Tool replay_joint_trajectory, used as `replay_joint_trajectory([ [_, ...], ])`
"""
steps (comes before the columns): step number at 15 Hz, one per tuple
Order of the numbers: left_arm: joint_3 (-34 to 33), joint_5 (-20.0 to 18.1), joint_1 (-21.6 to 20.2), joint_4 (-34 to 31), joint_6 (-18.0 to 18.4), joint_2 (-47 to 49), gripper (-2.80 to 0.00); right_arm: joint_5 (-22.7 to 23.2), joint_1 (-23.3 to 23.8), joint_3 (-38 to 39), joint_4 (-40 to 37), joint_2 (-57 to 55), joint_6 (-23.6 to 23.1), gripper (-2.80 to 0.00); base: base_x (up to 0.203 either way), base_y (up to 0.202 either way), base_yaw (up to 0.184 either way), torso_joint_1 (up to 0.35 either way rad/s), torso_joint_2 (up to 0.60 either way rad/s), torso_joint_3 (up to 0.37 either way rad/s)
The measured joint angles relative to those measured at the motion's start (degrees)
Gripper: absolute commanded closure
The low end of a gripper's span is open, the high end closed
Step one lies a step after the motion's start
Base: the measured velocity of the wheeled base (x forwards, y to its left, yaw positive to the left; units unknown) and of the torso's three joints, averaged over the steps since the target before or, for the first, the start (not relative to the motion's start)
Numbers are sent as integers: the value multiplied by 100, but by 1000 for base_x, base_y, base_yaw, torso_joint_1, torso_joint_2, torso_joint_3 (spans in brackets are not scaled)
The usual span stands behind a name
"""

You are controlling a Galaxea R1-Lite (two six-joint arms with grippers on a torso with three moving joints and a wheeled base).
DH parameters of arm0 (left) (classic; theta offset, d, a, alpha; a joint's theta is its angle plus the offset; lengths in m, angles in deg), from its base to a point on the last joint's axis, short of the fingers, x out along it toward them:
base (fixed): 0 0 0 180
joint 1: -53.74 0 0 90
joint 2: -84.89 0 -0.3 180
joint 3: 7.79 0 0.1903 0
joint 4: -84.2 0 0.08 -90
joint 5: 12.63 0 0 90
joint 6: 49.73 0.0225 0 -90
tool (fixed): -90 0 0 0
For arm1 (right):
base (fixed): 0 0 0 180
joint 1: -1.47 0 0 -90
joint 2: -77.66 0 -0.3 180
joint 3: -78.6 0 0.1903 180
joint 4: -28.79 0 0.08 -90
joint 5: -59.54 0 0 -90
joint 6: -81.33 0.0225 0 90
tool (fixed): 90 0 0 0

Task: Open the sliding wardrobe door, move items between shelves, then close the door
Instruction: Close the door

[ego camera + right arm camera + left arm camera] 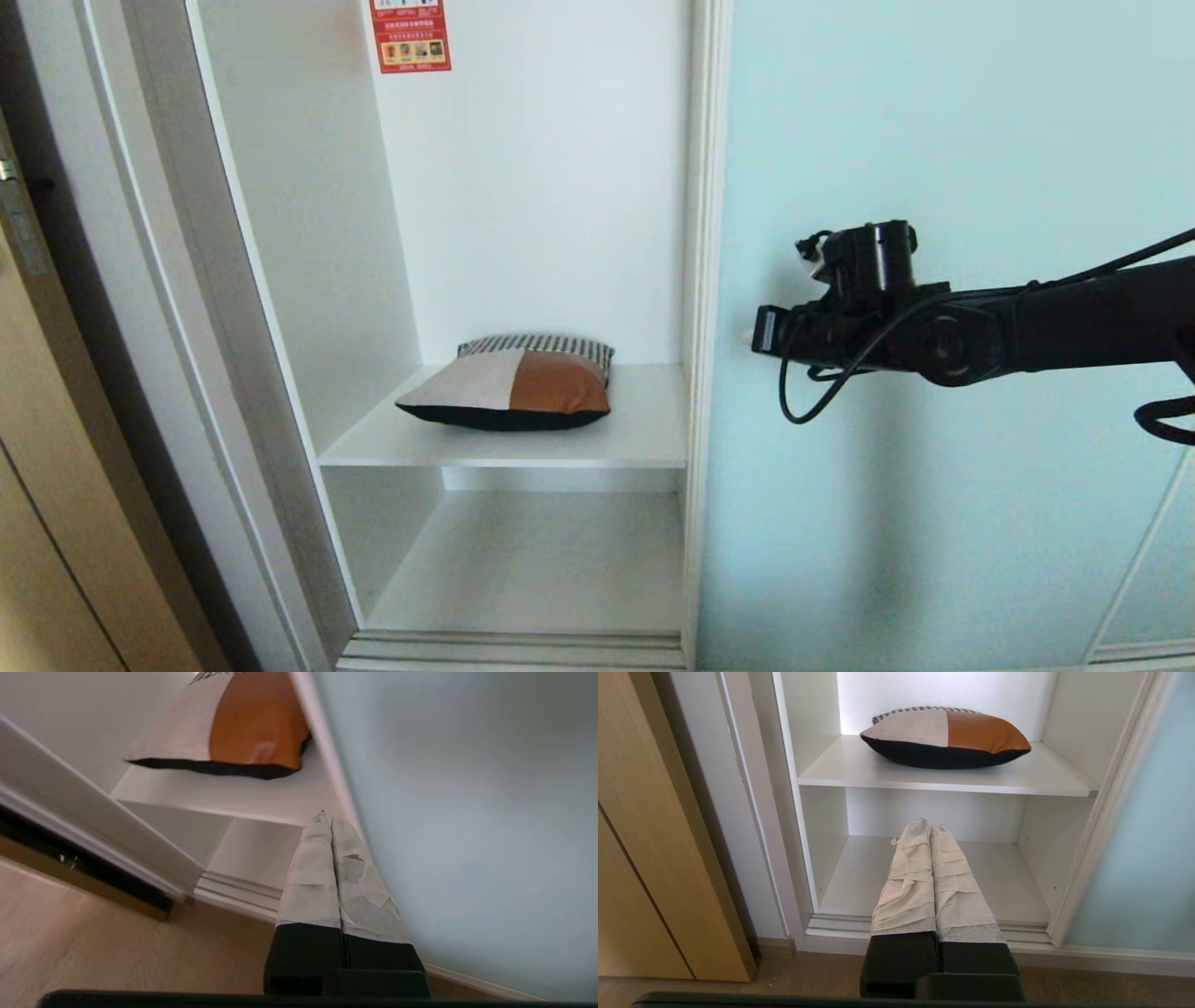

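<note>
The right arm reaches in level from the right across the tall pale aqua frosted-glass sliding door [934, 523], its black wrist bent toward the door's thin white frame edge. The right gripper [329, 819] has its tape-wrapped fingers [313, 877] clenched together on nothing, their tips just beside that frame edge; whether they touch it I cannot tell. The door stands slid aside, leaving the narrow white wardrobe compartment open beyond the fingers.

On the upper flat white shelf [644, 439], past the fingertips and well apart from them, lies a soft square cushion [513, 387] with beige, tan-brown leather-like and striped patches over a black underside. The lower white shelf [560, 569] sits beneath it.

The left gripper [929, 828] points forward and down into the compartment toward the lower shelf, fingers [908, 882] pressed together and holding nothing, the cushion above them.
</note>
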Motion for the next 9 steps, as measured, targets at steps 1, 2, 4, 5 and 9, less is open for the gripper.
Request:
replay_joint_trajectory([
  [1,0,-1,0,0,-1,0,0,-43,-86,-9,0,0,-5,0,0,0,0,0,0,0],
  [2,0,0,0,0,1,0,0,-112,-198,-30,2,0,-12,0,0,0,0,0,0,0],
  [4,0,0,0,-2,1,0,0,-200,-436,-29,8,26,-13,0,0,0,0,0,0,0],
  [5,0,0,0,-2,2,0,0,-204,-510,-27,9,49,-17,0,0,0,0,0,0,0],
  [9,0,0,0,0,2,0,0,-418,-896,-15,17,77,-145,0,0,0,0,0,0,0],
])
